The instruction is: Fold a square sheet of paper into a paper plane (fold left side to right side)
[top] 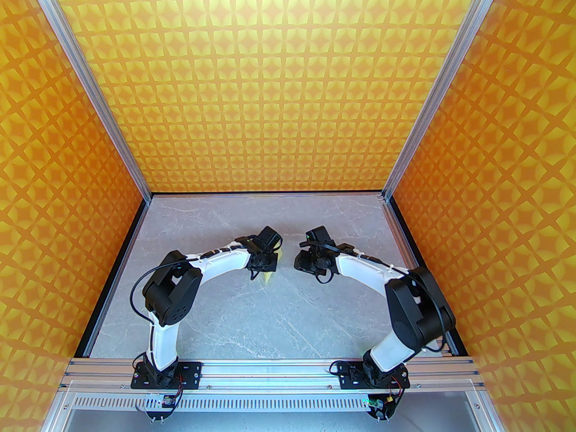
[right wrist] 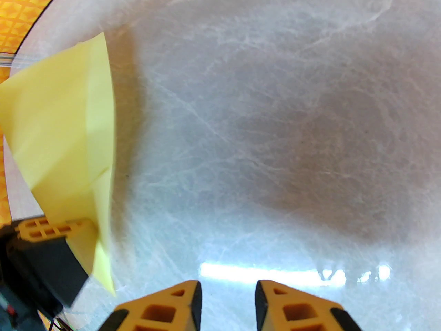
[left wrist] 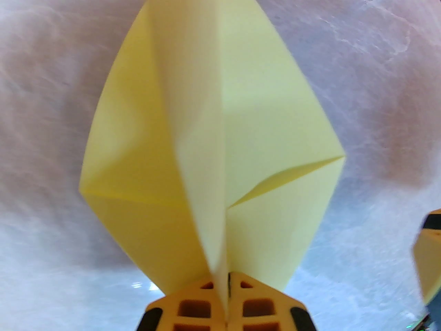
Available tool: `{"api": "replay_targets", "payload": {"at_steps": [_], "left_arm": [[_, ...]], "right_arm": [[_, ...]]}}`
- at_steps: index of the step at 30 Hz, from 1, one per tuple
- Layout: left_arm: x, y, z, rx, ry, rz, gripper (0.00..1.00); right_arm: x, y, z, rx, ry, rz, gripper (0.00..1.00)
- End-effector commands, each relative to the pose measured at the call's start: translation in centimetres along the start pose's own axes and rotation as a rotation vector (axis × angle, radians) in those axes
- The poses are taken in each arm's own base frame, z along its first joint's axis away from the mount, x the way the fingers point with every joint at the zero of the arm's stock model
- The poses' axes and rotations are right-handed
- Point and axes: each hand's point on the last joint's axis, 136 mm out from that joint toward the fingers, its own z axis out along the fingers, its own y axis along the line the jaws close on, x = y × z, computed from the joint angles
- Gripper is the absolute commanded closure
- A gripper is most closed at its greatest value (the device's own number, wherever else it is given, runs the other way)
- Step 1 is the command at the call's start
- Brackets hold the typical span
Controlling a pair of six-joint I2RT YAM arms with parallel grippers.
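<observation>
Top view first: the grey desk (top: pixel 270 322) spreads under me, both arms bent in toward its middle. On the left wrist camera the plane (left wrist: pixel 268 122) is a yellow kite, two flaps creased in, and it looks lifted off the desk. My left tool (left wrist: pixel 227 284) is clamped on its tail, right at the centre crease. My right tool (right wrist: pixel 227 288) hangs just beside, jaws apart, nothing between them. I reckon this is the centre fold, left half over right. Next I'd want the right tool steadying the right half.
</observation>
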Motion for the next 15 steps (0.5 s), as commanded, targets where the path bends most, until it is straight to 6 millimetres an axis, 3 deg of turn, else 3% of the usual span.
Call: {"api": "replay_targets", "payload": {"at_steps": [1, 8, 15], "left_arm": [[0.7, 4.4, -1.7, -0.137, 0.062, 0.114, 1.0], [0.9, 9.3, -1.1, -0.194, 0.124, 0.17, 1.0], [1.0, 10.5, 0.3, -0.211, 0.16, 0.166, 1.0]], "right_arm": [[-0.1, -0.3, -0.7, 0.005, -0.027, -0.022, 0.69], [0.6, -0.4, -0.1, -0.007, -0.008, -0.016, 0.69], [0.5, -0.3, 0.0, -0.011, -0.005, -0.017, 0.7]]}}
